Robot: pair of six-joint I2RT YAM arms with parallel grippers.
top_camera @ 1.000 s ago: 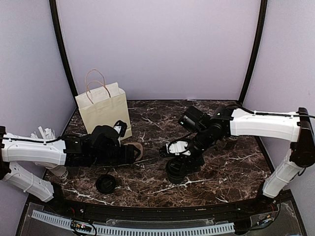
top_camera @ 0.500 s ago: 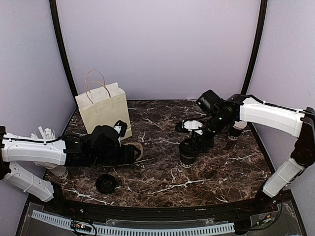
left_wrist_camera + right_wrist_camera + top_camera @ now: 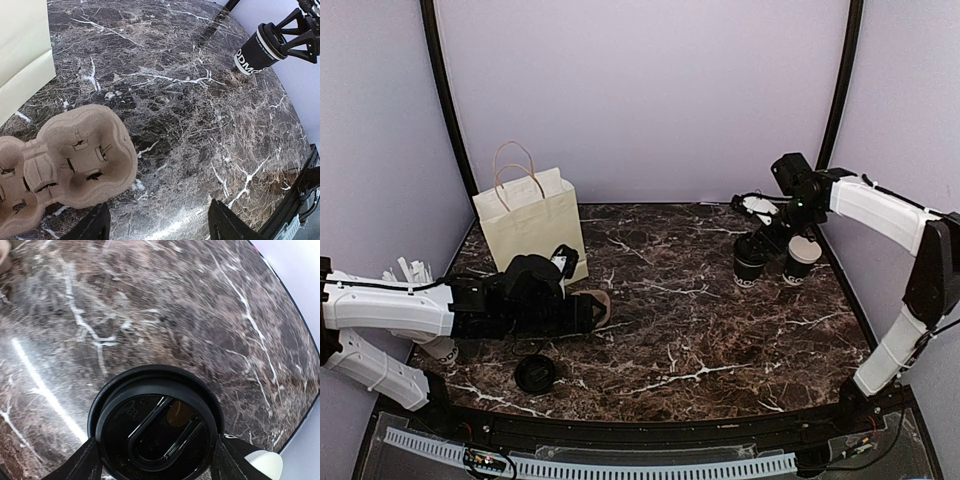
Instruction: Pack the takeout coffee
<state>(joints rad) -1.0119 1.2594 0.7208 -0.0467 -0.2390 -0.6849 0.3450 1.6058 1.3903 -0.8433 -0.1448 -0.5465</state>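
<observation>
The takeout coffee (image 3: 750, 264), a black cup with a black lid, is at the back right of the marble table (image 3: 660, 340). My right gripper (image 3: 752, 243) is shut on it from above, fingers on both sides of the lid (image 3: 157, 435). I cannot tell whether the cup rests on the table or hangs just above it. It also shows in the left wrist view (image 3: 257, 50), tilted. My left gripper (image 3: 160, 227) is open and empty, low over the table beside a brown pulp cup carrier (image 3: 65, 165), which also shows in the top view (image 3: 595, 303).
A matching cup with a bare white rim (image 3: 802, 258) stands just right of the coffee, near the table's right edge, and shows in the right wrist view (image 3: 265, 462). A cream paper bag (image 3: 530, 225) stands at the back left. A loose black lid (image 3: 535, 373) lies front left.
My right gripper has carried the lidded cup from the table's middle to the back right, next to the bare-rimmed cup. The left arm and the carrier have not moved.
</observation>
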